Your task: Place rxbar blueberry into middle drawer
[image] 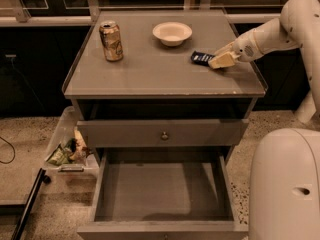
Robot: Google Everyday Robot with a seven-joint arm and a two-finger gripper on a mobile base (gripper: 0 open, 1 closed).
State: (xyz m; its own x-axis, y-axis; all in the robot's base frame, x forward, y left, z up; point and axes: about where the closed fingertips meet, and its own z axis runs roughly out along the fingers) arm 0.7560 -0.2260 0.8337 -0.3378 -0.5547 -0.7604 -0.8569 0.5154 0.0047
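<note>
The rxbar blueberry, a small dark navy bar, lies flat on the cabinet top near its right side. My gripper reaches in from the right on the white arm and sits at the bar's right end, touching or covering it. The middle drawer is pulled wide open below, at the front of the cabinet, and its grey floor is bare.
A tan drink can stands at the top's back left and a white bowl at the back middle. A closed drawer front with a round knob sits above the open drawer. A bin with wrappers is on the floor at left. My white base fills the lower right.
</note>
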